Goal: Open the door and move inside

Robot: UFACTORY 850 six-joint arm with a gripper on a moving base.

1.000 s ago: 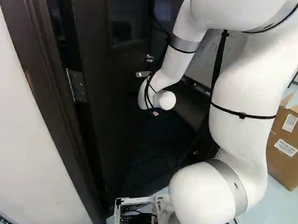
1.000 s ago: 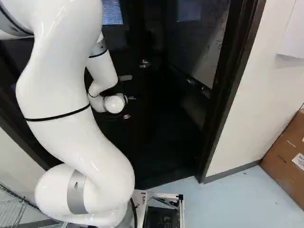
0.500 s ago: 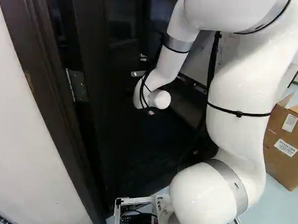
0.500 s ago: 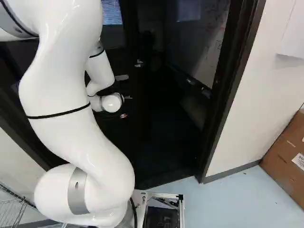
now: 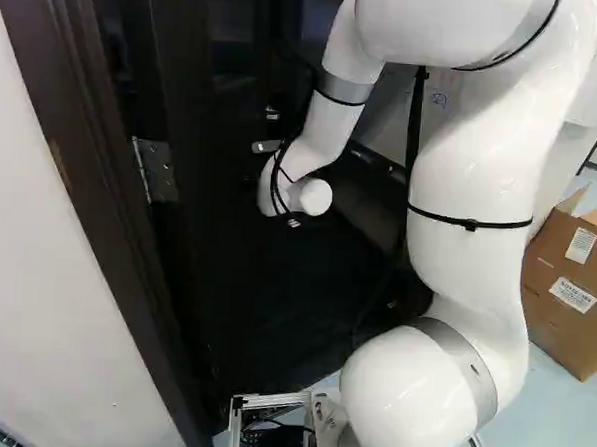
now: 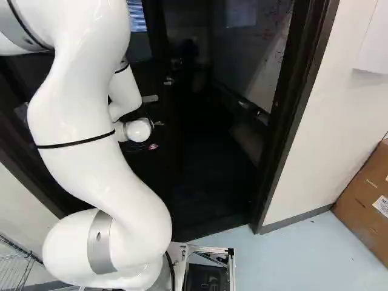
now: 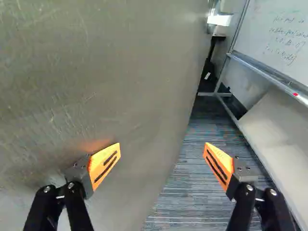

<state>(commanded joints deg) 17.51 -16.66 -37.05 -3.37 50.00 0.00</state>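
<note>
Carpet (image 7: 192, 202) and whiteboard (image 7: 284, 38) beyond the door (image 7: 96, 72); it's ajar, hinged at the left side of its frame (image 5: 88, 182); our gripper (image 7: 162, 148) is spread wide, door's free edge ahead between its fingers; we'd push the face near it.

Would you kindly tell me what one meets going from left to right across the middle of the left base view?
White wall, dark door frame, metal hinge, silver door handle, white arm, cardboard box.

Door (image 5: 213, 239) dark; arm (image 5: 482, 153) white, black-banded; carpet (image 7: 185, 192) striped grey; box (image 5: 563, 333) brown.
</note>
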